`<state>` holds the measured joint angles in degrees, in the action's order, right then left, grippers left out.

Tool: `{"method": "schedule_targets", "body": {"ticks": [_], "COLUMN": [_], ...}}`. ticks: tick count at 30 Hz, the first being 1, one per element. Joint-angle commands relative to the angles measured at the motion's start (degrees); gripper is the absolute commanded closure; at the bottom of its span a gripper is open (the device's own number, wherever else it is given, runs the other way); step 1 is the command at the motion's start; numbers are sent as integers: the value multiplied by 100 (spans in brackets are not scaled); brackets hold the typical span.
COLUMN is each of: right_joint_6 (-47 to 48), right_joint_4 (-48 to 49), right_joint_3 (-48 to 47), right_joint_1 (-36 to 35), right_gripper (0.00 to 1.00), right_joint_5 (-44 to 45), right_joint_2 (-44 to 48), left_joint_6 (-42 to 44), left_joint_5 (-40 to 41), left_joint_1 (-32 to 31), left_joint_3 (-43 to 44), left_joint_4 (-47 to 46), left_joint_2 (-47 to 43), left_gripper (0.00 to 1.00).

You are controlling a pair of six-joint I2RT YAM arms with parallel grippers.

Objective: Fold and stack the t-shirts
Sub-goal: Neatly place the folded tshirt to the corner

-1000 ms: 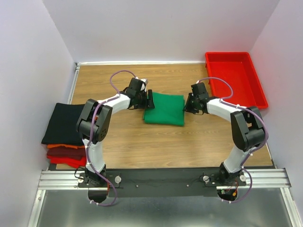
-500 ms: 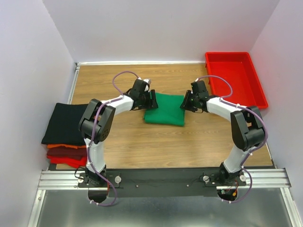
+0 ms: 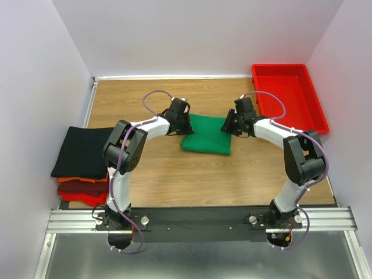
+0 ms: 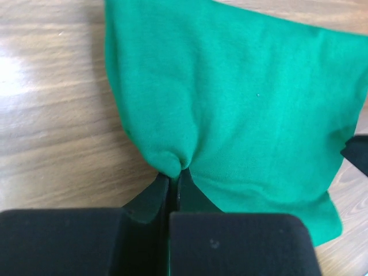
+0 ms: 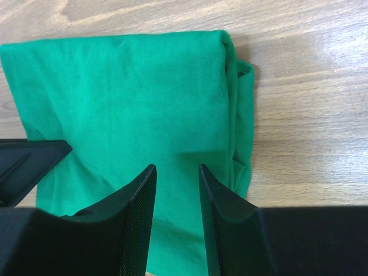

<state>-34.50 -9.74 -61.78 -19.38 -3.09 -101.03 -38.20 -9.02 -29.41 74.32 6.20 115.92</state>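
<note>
Since a second ago the left gripper [image 3: 186, 124] has slid forward onto the green shirt [image 3: 208, 135] and closed, and the shirt has shifted slightly toward the right gripper [image 3: 227, 124]. The left fingers [image 4: 146, 201] now pinch a bunched fold of the shirt's edge at their tips, and the rest of the cloth spreads ahead of them. The right gripper's jaws stand parted over the opposite edge, with flat cloth showing between them. Well off to the left gripper's outer side, the stack [image 3: 81, 157] of black, orange and red shirts lies on the table [image 3: 163, 174].
</note>
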Motion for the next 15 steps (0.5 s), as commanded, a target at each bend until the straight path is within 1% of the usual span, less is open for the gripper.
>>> {"method": "schedule_targets", "body": {"ticks": [1, 6, 7, 9, 10, 11, 13, 15], "right_joint_6": [-66, -4, -4, 5, 5, 14, 14, 31], "right_joint_4": [86, 77, 77, 69, 68, 68, 42, 25], "right_joint_3": [60, 271, 306, 377, 394, 429, 439, 447], "right_joint_1": [48, 48, 57, 48, 57, 48, 48, 48], "right_gripper": [57, 57, 57, 58, 58, 58, 58, 58], "right_joint_5": [-104, -191, -227, -297, -306, -323, -359, -394], "right_joint_2": [303, 707, 760, 909, 954, 1006, 1138, 1208], "left_joint_6": [-601, -1321, -1531, -1821, -2049, -2112, -2279, -2420], "left_joint_5": [628, 1313, 1384, 1910, 2130, 2454, 2624, 2694], "left_joint_1": [145, 549, 742, 875, 1015, 1094, 1296, 1604], "left_joint_3": [152, 346, 433, 661, 958, 1109, 1451, 1567], "left_joint_4": [1023, 1708, 1805, 2489, 2761, 3234, 3606, 3915], "left_joint_2": [-51, -403, -499, -535, -500, -483, -439, -465], "left_gripper": [100, 100, 100, 100, 100, 100, 100, 100]}}
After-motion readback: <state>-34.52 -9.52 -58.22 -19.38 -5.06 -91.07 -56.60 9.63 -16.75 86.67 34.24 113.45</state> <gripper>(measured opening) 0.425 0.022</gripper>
